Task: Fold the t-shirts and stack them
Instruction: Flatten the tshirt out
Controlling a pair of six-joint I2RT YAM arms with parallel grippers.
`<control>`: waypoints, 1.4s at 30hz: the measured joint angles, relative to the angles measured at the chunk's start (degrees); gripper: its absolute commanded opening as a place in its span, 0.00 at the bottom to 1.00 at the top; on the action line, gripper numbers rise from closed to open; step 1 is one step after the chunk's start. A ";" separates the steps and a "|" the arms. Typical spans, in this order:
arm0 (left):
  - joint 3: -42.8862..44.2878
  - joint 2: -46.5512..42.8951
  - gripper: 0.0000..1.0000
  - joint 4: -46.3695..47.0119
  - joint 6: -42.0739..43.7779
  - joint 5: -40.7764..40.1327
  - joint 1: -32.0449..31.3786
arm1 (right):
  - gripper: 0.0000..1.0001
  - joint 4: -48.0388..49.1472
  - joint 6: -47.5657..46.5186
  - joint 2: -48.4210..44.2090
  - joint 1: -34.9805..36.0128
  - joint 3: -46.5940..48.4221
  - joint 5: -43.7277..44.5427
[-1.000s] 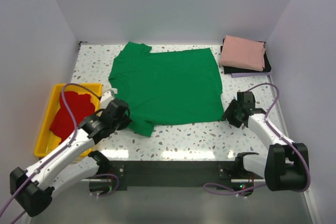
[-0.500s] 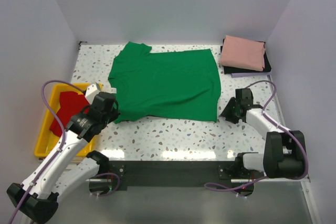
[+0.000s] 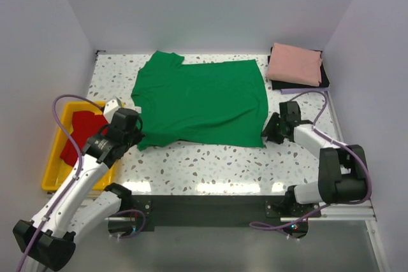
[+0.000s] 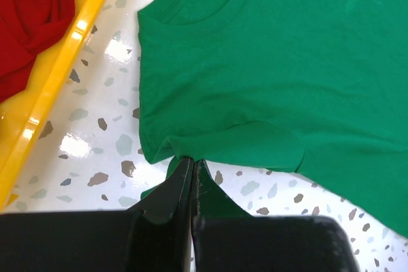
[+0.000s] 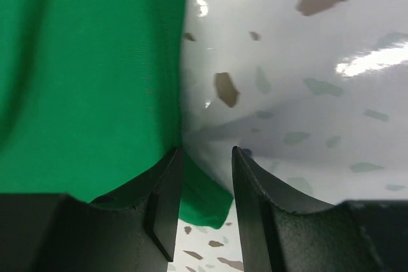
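Note:
The bright green t-shirt [image 3: 201, 100] lies spread flat on the table, collar to the left. My left gripper [image 3: 138, 137] is shut on its near sleeve; in the left wrist view the jaws [image 4: 192, 162] pinch the green cloth [image 4: 287, 62] at the sleeve's edge. My right gripper [image 3: 266, 133] is open at the shirt's near right corner; in the right wrist view [image 5: 207, 151] that corner [image 5: 207, 200] lies between the open fingers. The salmon pink t-shirt [image 3: 294, 64] lies folded at the back right. The red t-shirt [image 3: 78, 137] lies crumpled in the yellow tray.
The yellow tray [image 3: 52, 171] stands at the left edge, close to my left arm; its rim [image 4: 60, 84] shows in the left wrist view. The pink shirt rests on dark folded cloth [image 3: 325, 81]. White walls close in the left, back and right sides.
My left gripper has pulled the near sleeve to the left, drawing in the shirt's near-left part. My right gripper has moved left up to the shirt's near right corner.

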 measured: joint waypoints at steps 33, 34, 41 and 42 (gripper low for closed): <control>0.00 7.10 0.00 8.94 8.66 10.38 12.24 | 0.57 -0.76 4.55 -6.49 9.97 -1.01 -0.20; -0.02 7.10 0.00 9.07 8.68 10.49 12.24 | 0.57 -0.94 5.03 -7.37 9.97 -1.33 -0.20; -0.66 7.13 0.00 9.53 8.70 11.04 12.24 | 0.50 -0.59 9.90 -12.96 9.97 -6.64 -0.24; -0.66 7.13 0.00 9.55 8.70 11.10 12.24 | 0.50 -0.59 10.58 -13.09 9.97 -7.28 -0.22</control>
